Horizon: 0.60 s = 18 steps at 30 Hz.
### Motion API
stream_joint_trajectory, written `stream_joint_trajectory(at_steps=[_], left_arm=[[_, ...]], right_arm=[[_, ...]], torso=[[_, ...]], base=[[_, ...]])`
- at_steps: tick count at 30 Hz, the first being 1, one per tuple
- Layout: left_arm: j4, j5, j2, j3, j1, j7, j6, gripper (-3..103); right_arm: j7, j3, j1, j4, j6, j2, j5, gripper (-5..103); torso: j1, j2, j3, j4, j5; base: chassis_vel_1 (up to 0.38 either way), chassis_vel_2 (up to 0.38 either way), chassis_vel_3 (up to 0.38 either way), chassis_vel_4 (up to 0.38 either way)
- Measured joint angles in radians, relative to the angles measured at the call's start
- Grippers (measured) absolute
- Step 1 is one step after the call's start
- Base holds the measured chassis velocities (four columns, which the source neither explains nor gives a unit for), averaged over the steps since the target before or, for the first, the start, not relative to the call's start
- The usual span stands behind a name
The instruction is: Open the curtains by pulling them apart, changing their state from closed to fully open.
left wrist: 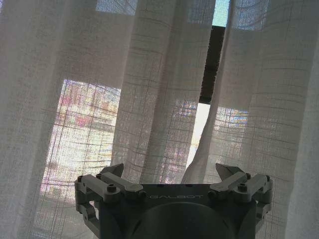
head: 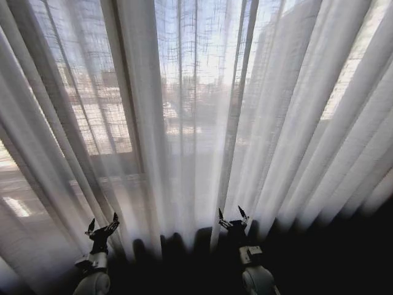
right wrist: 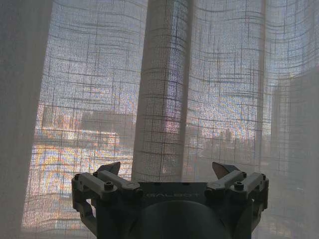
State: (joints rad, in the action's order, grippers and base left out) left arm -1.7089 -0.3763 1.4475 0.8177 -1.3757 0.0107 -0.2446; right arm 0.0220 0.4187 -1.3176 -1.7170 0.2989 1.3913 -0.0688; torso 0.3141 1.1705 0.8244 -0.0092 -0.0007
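Here the curtains are hung closed, pleats vertical, straight ahead of both arms. The left gripper and right gripper are held spread, empty, just short of the cloth.

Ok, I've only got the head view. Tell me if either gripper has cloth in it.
Observer: No. In its wrist view the left gripper is open. The curtains hang beyond its fingers, with none between them.
Operator: Now the right one.
Observer: The right gripper is open and empty too, with one rounded pleat straight ahead of it.
Operator: Find me the split between the panels.
Observer: The left wrist view shows it: a narrow slit ahead of that gripper, with a dark window bar showing through.
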Motion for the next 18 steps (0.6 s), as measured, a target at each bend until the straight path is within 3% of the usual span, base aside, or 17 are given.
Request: stream_joint_trajectory(at_steps=[5,18], left_arm=[[0.000,0.000,0.000,0.000,-0.001,0.000,0.000,100],[0.000,0.000,0.000,0.000,0.000,0.000,0.000,100]], right_arm=[[0.041,-0.077,0.124,0.078,-0.025,-0.003,0.011,100],[0.080,-0.146,0.252,0.217,-0.025,0.024,0.011,100]], torso=[[-0.002,0.000,-0.001,0.0008,0.0007],[-0.001,0.000,0.000,0.0006,0.0006]], base=[[-0.017,0.039,0.015,-0.009],[0.018,-0.011,-0.017,0.018]])
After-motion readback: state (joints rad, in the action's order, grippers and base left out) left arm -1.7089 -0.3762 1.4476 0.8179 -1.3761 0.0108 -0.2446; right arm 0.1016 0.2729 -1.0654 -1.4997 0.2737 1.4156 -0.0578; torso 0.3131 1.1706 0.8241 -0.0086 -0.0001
